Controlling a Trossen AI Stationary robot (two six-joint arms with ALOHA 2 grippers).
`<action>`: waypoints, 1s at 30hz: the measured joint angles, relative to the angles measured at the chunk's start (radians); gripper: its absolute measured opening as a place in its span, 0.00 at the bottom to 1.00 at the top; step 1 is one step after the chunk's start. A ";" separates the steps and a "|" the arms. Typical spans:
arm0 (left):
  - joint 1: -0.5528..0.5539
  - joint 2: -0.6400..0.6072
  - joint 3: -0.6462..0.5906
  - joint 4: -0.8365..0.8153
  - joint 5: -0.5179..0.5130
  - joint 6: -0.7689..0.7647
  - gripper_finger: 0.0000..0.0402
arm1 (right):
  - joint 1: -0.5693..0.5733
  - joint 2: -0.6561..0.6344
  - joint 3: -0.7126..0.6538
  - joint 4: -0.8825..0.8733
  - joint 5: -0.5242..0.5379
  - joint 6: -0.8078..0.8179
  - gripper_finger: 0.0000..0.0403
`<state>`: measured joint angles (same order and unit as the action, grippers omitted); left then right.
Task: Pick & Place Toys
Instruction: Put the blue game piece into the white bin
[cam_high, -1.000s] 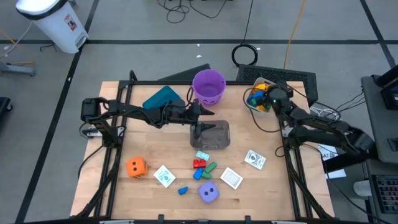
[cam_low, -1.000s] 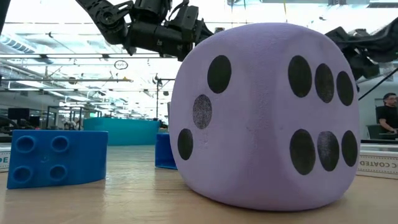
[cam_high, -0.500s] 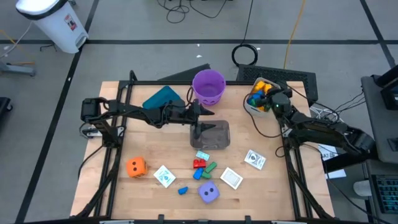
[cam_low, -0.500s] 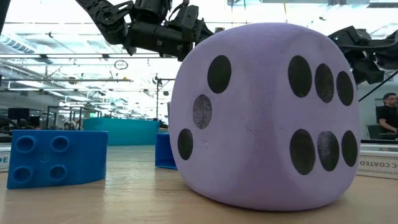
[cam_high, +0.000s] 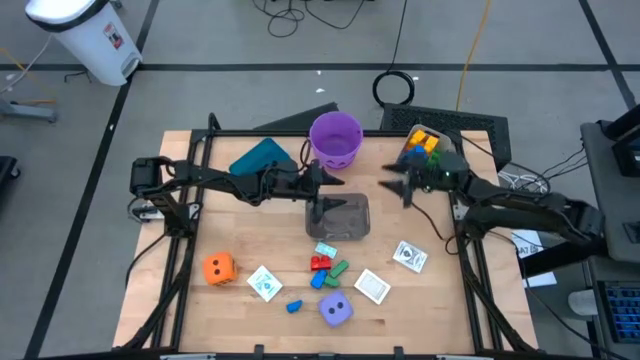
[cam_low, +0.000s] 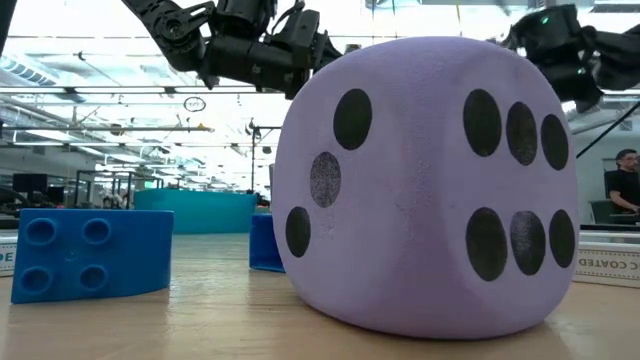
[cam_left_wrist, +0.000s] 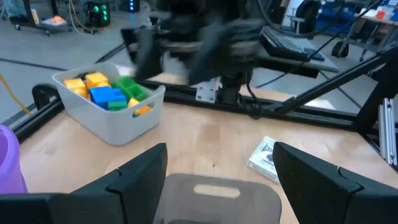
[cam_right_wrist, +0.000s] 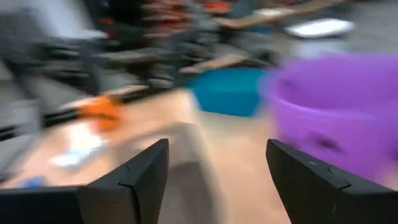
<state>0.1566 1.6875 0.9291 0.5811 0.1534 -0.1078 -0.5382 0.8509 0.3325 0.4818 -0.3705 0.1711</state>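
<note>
The toys lie on the near half of the table: an orange die (cam_high: 219, 267), a purple die (cam_high: 336, 310), red (cam_high: 320, 263), green (cam_high: 340, 269) and blue (cam_high: 293, 306) blocks, and white cards (cam_high: 372, 286). More blocks fill the white tub (cam_high: 420, 150) at the far right. My left gripper (cam_high: 330, 195) is open and empty over the grey clear tub (cam_high: 340, 217). My right gripper (cam_high: 393, 183) is open and empty in the air, between the white tub and the clear tub. In the right wrist view its fingers (cam_right_wrist: 130, 180) stand wide apart.
A purple bucket (cam_high: 335, 140) and a teal bin (cam_high: 262, 158) stand at the far edge. A card (cam_high: 410, 257) lies near the right edge. In the low view the purple die (cam_low: 425, 190) and a blue block (cam_low: 90, 255) stand close to the camera.
My right gripper has left the place over the white tub of blocks and swung toward the table's left and a little toward the near edge, out over the bare wood beside the clear tub. My left arm has kept still.
</note>
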 joint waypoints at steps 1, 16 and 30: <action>0.000 0.000 0.000 -0.012 0.000 -0.001 0.74 | 0.028 0.000 0.000 0.028 -0.027 -0.001 0.60; -0.226 -0.005 0.000 -0.233 0.229 0.028 0.74 | 0.167 0.000 0.000 0.101 -0.044 -0.087 0.60; -0.591 -0.005 0.000 -0.809 -0.229 -0.057 0.74 | 0.167 0.000 0.000 0.109 -0.042 -0.070 0.60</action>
<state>-0.4349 1.6825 0.9287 -0.2275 -0.0757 -0.1643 -0.3710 0.8513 0.3328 0.5911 -0.4126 0.1012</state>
